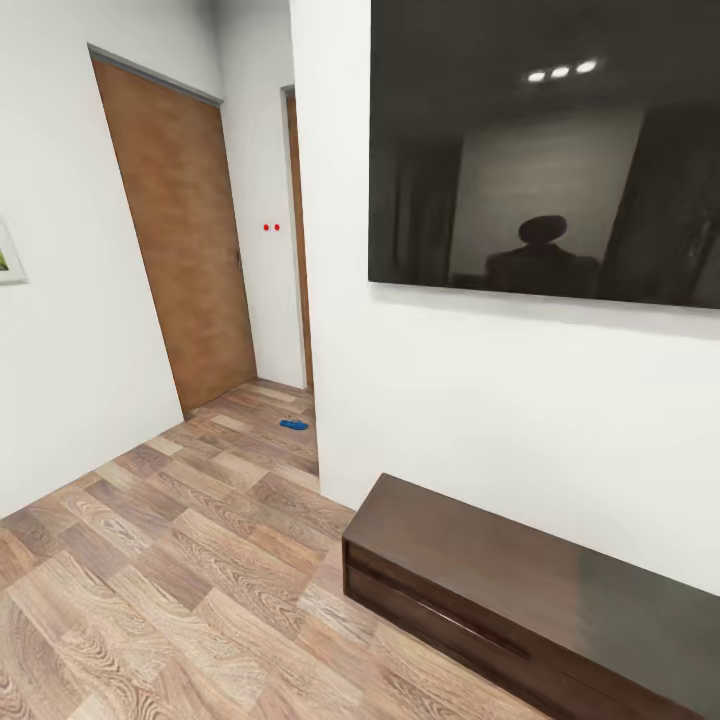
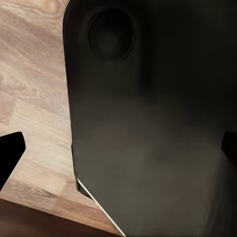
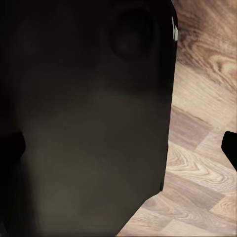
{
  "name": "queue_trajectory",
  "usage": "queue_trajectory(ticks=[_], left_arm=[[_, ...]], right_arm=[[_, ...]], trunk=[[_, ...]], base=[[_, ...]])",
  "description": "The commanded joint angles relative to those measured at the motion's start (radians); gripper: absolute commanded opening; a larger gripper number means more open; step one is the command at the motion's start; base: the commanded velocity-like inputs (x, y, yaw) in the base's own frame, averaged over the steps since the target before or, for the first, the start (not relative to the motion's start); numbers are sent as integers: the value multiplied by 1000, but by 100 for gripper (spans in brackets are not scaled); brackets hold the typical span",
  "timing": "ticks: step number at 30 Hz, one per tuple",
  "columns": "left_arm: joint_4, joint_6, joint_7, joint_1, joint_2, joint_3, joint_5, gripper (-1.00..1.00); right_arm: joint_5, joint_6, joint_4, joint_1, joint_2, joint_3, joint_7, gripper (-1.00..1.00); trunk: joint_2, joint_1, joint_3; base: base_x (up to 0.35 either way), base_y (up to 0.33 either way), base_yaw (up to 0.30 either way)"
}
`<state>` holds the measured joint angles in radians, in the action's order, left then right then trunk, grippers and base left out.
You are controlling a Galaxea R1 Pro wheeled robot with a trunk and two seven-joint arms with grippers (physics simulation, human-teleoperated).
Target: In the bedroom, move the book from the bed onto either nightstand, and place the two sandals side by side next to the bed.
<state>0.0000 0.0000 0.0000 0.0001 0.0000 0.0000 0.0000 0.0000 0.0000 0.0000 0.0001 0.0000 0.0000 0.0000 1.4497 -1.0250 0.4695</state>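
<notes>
Right up close sits a long dark brown bench (image 1: 520, 590) on the wood floor (image 1: 180, 560), under a big black screen (image 1: 545, 150). One blue sandal (image 1: 293, 425) lies far off by the brown door (image 1: 185, 240). Each end effector's fingertips sit wide apart, holding nothing.

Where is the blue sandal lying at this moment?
In the head view, the blue sandal lies on the wood-plank floor in the far passage, beside the white wall's corner and before the brown door.
</notes>
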Motion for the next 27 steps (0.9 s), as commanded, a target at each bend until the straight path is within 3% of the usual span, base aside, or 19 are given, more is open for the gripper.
queue_trajectory(ticks=[1,27], left_arm=[[3,6,-3,-6,4,-2,-1,100],[4,7,-4,-9,2,0,-1,100]], right_arm=[[-2,6,6,6,-3,-6,-6,100],[-2,8,16,8,-3,-10,-6,100]], trunk=[[0,0,0],[0,0,0]], base=[[0,0,0],[0,0,0]])
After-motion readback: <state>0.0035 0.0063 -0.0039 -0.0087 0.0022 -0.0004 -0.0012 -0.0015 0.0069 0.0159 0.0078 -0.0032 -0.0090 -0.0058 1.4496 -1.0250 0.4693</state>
